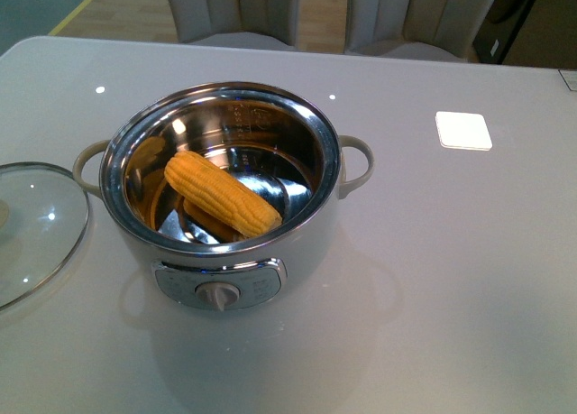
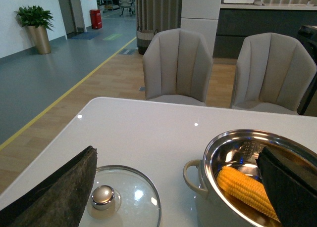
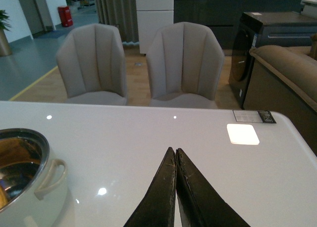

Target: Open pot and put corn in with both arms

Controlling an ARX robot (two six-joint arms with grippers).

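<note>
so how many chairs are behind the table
2. One chair stands behind the table's far edge, the other chair beside it. Both also show in the right wrist view; the front view crops them. More could sit out of frame.

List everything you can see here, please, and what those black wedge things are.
pot: one, cream with steel inside, table centre, open.
corn cob: one, yellow, leaning inside the pot.
glass lid: one, clear with grey knob, on the table left of the pot.
white square: a ceiling light's reflection, far right of the table.
table: one, pale grey.
chairs: two, beige, behind the table.
left end effector: black, open.
right end effector: black, shut, empty.
</note>
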